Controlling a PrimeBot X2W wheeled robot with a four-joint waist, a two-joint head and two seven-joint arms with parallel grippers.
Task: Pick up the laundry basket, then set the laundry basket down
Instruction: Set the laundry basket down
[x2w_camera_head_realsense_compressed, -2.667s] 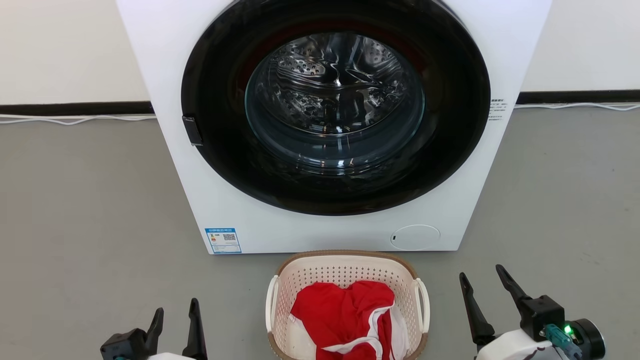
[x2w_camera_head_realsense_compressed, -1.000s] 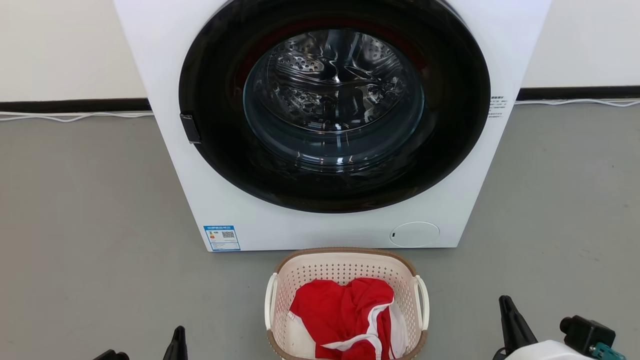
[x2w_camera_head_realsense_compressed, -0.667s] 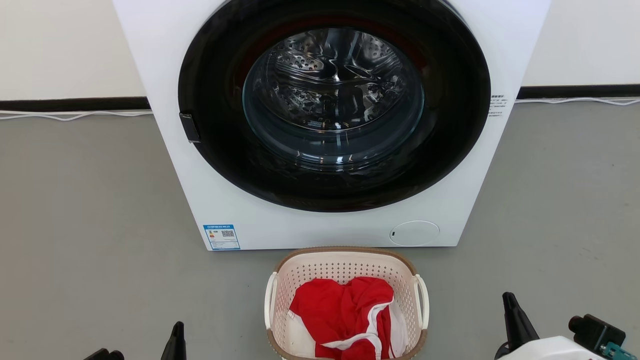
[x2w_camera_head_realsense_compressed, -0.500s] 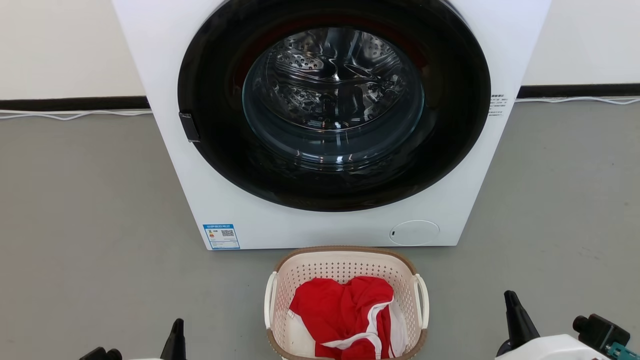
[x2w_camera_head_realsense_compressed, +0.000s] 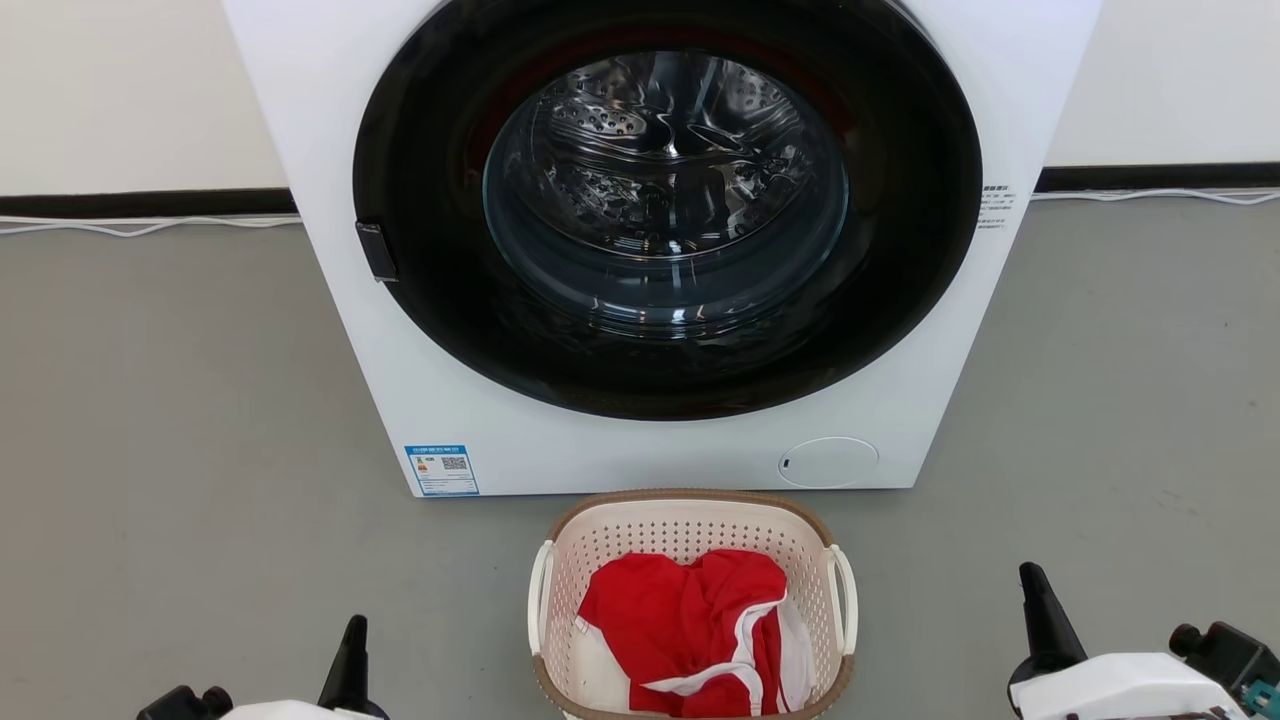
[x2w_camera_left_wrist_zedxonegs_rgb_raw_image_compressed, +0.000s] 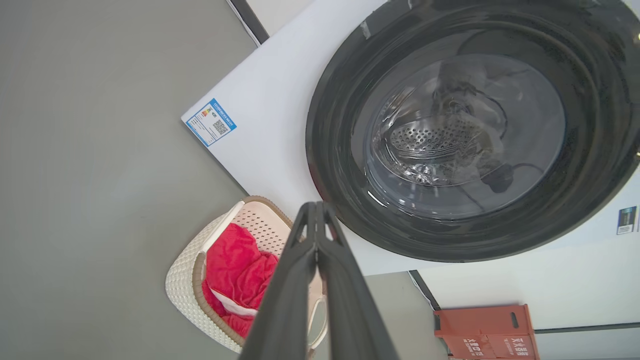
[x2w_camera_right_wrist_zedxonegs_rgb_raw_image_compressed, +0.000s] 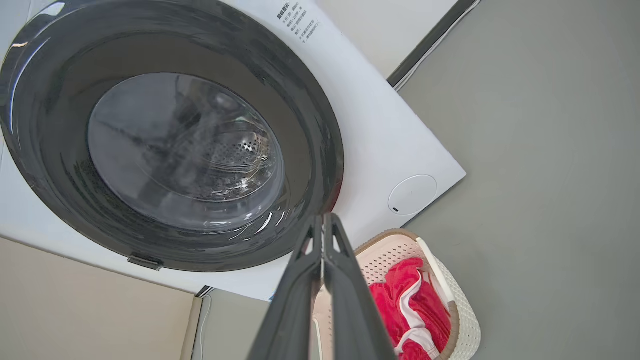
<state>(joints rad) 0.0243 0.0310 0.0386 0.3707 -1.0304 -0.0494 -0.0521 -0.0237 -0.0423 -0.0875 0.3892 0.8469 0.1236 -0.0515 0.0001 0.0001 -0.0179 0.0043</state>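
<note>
Laundry basket (x2w_camera_head_realsense_compressed: 690, 528) is sitting on the floor (x2w_camera_head_realsense_compressed: 200, 450) at 6 o'clock of the washer (x2w_camera_head_realsense_compressed: 640, 455), holding red cloth (x2w_camera_head_realsense_compressed: 680, 620). Left gripper (x2w_camera_left_wrist_zedxonegs_rgb_raw_image_compressed: 316, 215) is hovering at its 9 o'clock, right gripper (x2w_camera_right_wrist_zedxonegs_rgb_raw_image_compressed: 323, 225) at 3, both closed, empty.

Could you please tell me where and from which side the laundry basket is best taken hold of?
I'd take the laundry basket by its two white loop handles: the left handle with the left tool from the left, the right handle with the right tool from the right. It sits upright, loops standing off its walls.
</note>
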